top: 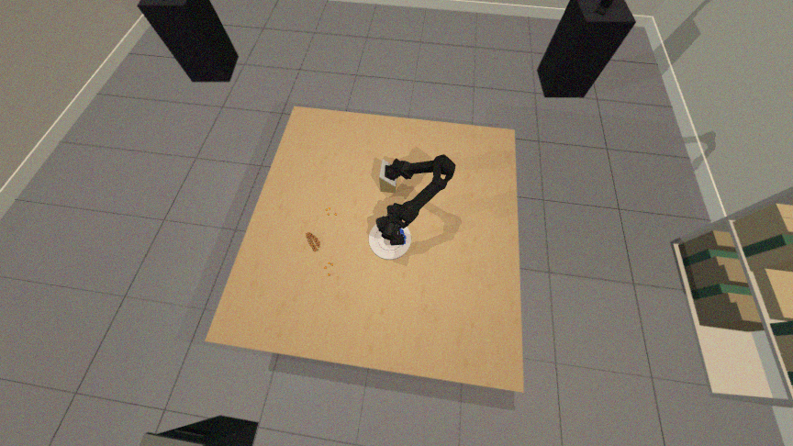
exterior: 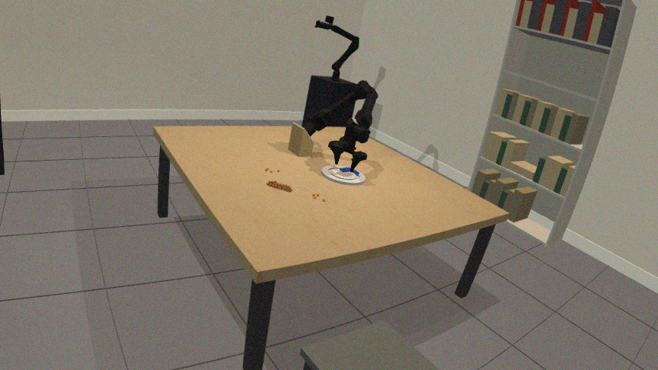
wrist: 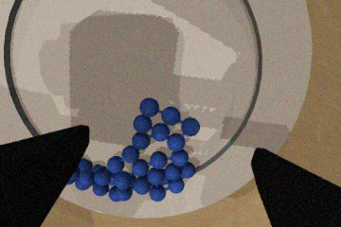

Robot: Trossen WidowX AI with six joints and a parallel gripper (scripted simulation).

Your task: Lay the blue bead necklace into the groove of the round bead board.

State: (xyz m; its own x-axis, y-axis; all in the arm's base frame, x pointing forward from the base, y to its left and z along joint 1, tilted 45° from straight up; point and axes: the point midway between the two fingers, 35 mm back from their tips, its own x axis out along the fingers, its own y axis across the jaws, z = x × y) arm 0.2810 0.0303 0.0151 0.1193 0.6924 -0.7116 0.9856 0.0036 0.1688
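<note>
Most of the blue necklace (wrist: 142, 159) lies bunched on the board (wrist: 287, 43), across its dark groove (wrist: 252, 24) at the near edge. The gripper (wrist: 170, 182) hangs wide open and empty, straddling the heap — best to pinch one end, not the whole clump, and trail it round the ring.
</note>
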